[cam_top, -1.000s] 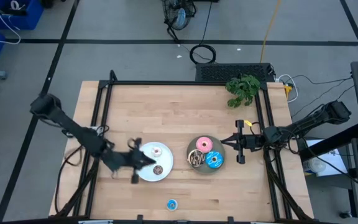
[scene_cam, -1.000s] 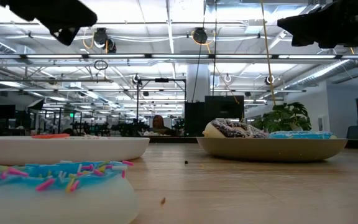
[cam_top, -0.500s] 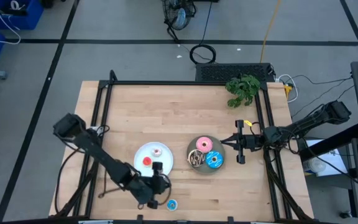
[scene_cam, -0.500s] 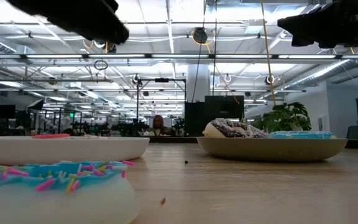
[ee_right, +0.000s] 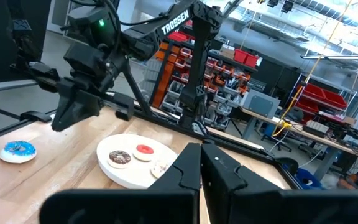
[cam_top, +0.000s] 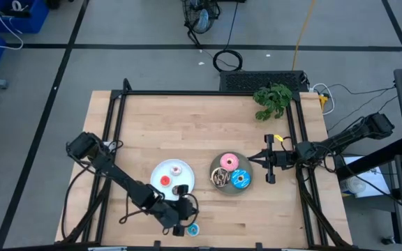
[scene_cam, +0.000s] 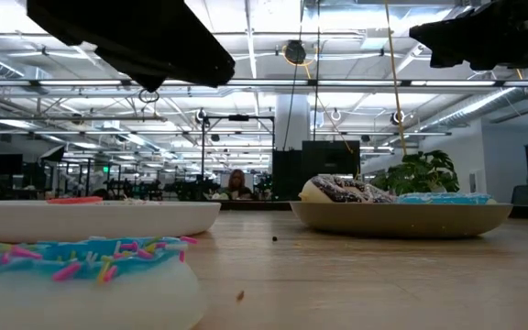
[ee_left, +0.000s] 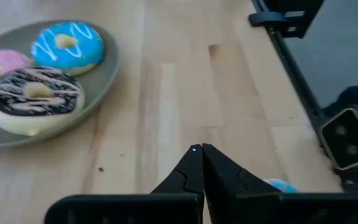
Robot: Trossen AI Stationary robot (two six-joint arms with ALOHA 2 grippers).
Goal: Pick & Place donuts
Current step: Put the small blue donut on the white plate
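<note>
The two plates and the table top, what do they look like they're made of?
White plate: looks like glazed ceramic or hard plastic; smooth, even, faint sheen. I can't tell which. Grey plate: matte olive-grey, probably plastic or stoneware; dull with no glare. Table top: pale wood, butcher-block style; jointed strips and grain show in the left wrist view.

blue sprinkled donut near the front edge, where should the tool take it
The blue donut lies flat and alone on the table. Probably best from straight above: the left tool, now shut, would open and pinch across the ring's outer sides.
</note>
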